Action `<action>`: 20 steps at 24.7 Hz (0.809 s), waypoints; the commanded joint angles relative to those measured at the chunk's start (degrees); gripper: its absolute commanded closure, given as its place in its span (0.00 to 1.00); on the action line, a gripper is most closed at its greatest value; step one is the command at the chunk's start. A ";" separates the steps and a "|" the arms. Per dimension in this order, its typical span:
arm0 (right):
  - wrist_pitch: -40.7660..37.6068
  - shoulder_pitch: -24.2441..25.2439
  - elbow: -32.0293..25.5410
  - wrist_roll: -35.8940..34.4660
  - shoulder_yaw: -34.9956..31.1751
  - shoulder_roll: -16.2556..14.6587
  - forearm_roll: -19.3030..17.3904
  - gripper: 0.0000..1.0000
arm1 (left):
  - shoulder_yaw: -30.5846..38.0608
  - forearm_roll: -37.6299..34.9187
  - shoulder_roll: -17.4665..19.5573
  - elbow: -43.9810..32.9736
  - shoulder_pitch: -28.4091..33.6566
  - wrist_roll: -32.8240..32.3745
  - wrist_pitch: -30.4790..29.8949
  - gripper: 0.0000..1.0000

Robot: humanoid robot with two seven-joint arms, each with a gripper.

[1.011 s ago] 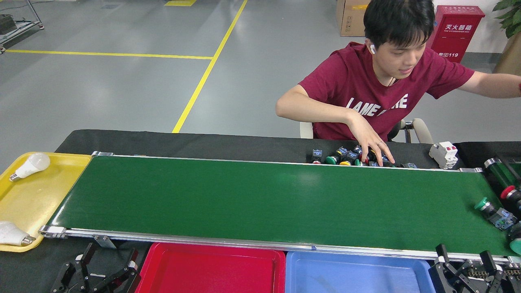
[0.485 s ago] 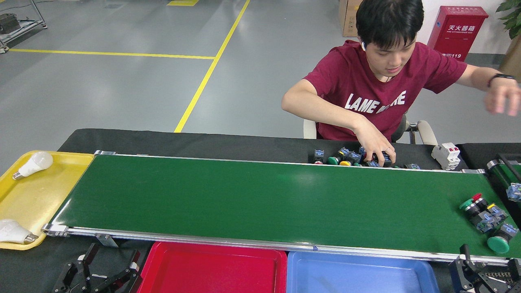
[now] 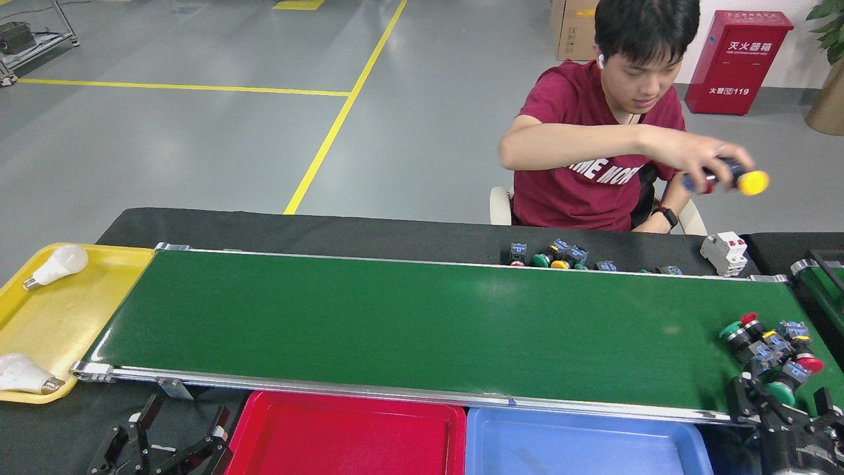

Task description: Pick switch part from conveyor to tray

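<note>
Several switch parts (image 3: 768, 349) with green, red and blue pieces lie in a cluster at the right end of the conveyor (image 3: 395, 316). My right gripper (image 3: 781, 402) is at the belt's near edge just in front of the cluster, fingers spread open, and a green-capped part (image 3: 782, 393) shows between them. At the bottom left, below the belt, my left gripper (image 3: 165, 442) is open and holds nothing. A red tray (image 3: 343, 435) and a blue tray (image 3: 580, 448) sit along the near side of the belt.
A person behind the belt holds a yellow-capped switch (image 3: 738, 179) in the air. More switch parts (image 3: 560, 256) and a white breaker (image 3: 724, 253) lie on the black table. A yellow tray (image 3: 59, 323) with light bulbs sits left. A smaller belt (image 3: 824, 290) stands right.
The switch parts have ridden left along the belt and bunched together. My right gripper has come down to the belt's edge beside them. The person's hand has lifted a yellow-capped switch off the table.
</note>
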 commanded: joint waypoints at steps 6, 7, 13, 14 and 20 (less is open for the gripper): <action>-0.73 -6.74 6.14 0.43 0.87 -0.76 -0.09 0.23 | -1.65 -0.23 0.61 0.07 -1.55 0.39 -0.13 0.00; -2.48 -6.48 6.14 0.95 0.96 -1.20 -0.09 0.45 | -1.65 -0.14 0.61 0.07 -1.64 0.39 -0.13 0.00; -16.72 -5.69 5.70 1.57 0.87 -2.78 -0.88 0.90 | -1.47 -0.14 0.61 0.07 -1.38 0.39 -0.13 0.00; -16.81 -5.51 5.17 1.57 0.87 -2.69 -0.88 0.91 | -1.38 -0.14 0.61 -0.01 -1.38 0.39 -0.13 0.00; -18.30 -0.86 -4.50 1.83 0.87 -2.78 -2.99 0.92 | -1.21 -0.14 0.61 -0.01 -1.29 0.39 -0.04 0.00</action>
